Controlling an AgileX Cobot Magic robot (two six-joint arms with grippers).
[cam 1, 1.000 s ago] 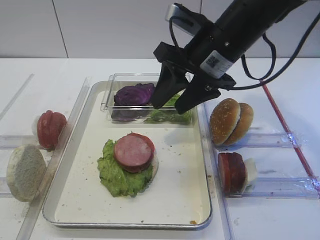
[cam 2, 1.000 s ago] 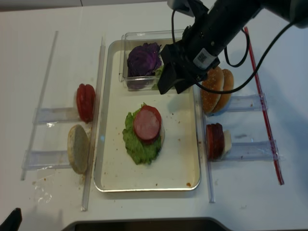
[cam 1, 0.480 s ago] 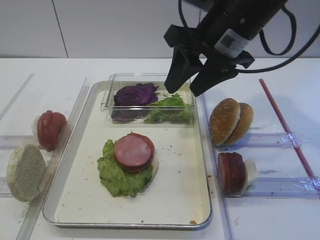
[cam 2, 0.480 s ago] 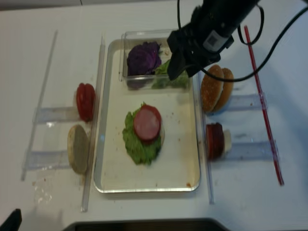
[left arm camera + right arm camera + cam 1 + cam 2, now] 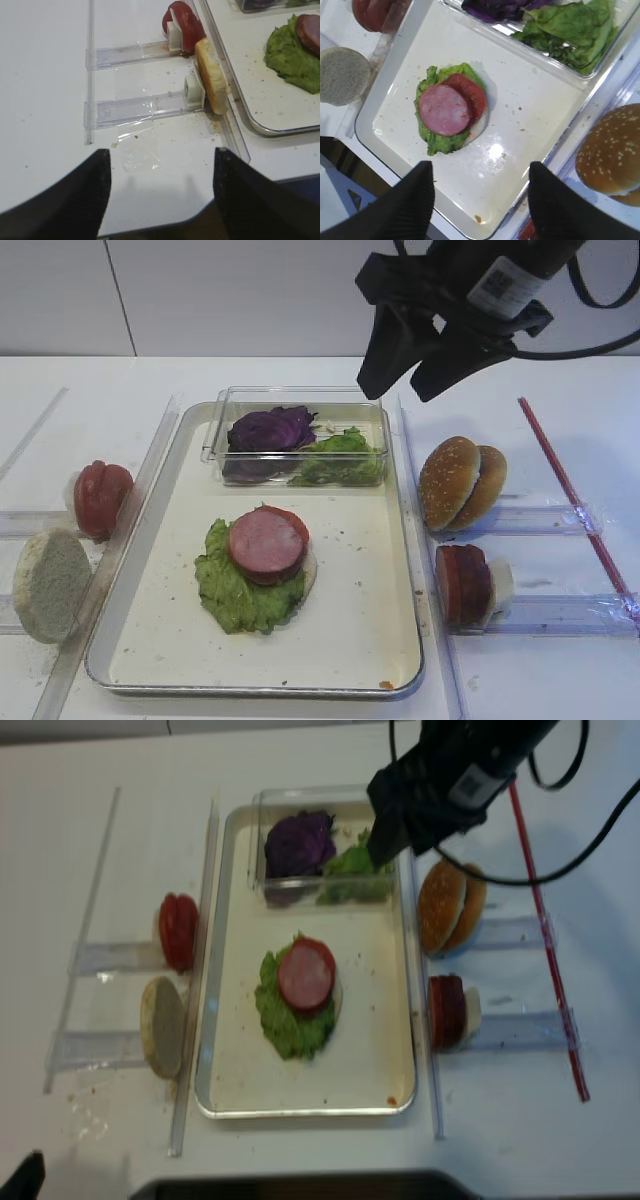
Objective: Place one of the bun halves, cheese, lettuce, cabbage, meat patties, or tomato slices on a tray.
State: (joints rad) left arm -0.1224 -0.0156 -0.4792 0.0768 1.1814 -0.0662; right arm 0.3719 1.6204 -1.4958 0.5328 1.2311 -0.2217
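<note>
White tabletop holds the tray (image 5: 404, 540); at its centre lettuce (image 5: 232, 590), tomato and a meat patty (image 5: 266, 544) are stacked. Right gripper (image 5: 402, 367), at one o'clock, hangs spread and empty; top bun halves (image 5: 461, 483) remain.

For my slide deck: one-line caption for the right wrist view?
Open right gripper above the tray, where meat patty and tomato slice top lettuce.
</note>
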